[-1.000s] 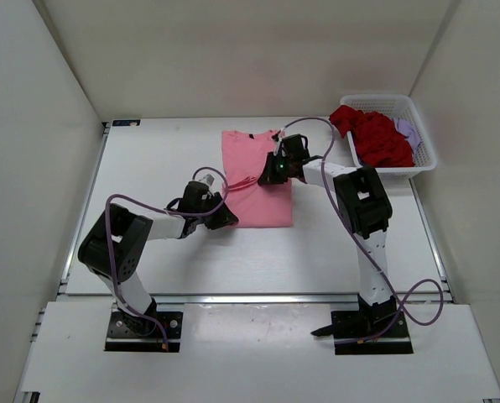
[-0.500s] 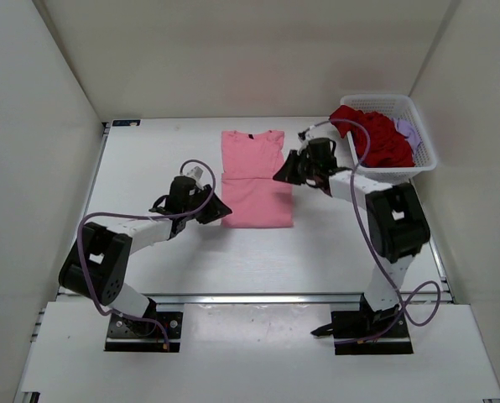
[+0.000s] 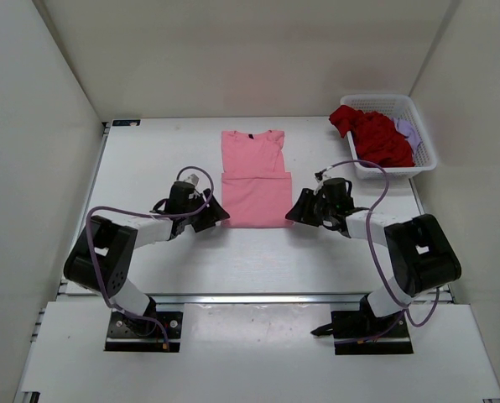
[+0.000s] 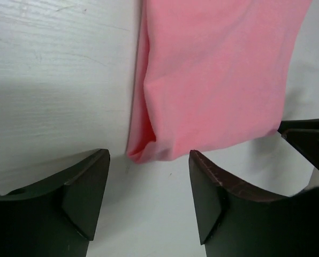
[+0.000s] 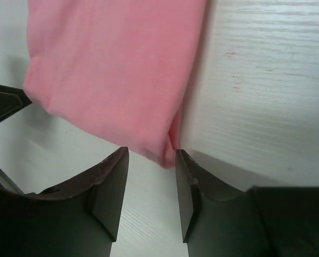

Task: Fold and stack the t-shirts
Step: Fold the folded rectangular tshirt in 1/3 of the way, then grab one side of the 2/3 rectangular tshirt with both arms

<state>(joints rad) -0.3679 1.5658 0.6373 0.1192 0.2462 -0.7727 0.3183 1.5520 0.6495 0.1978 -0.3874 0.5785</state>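
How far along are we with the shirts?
Done: the pink shirt lies flat on the table, sleeves folded in. In hand: left tool and right tool sit open at its near corners, gripping nothing. Left: dark red shirt and lavender shirt lie unfolded in the basket.

You have bright, even, diffuse light; soft shadows lie on the table [image 4: 52, 64] by the fingers [image 4: 84, 198], themselves slightly blurred
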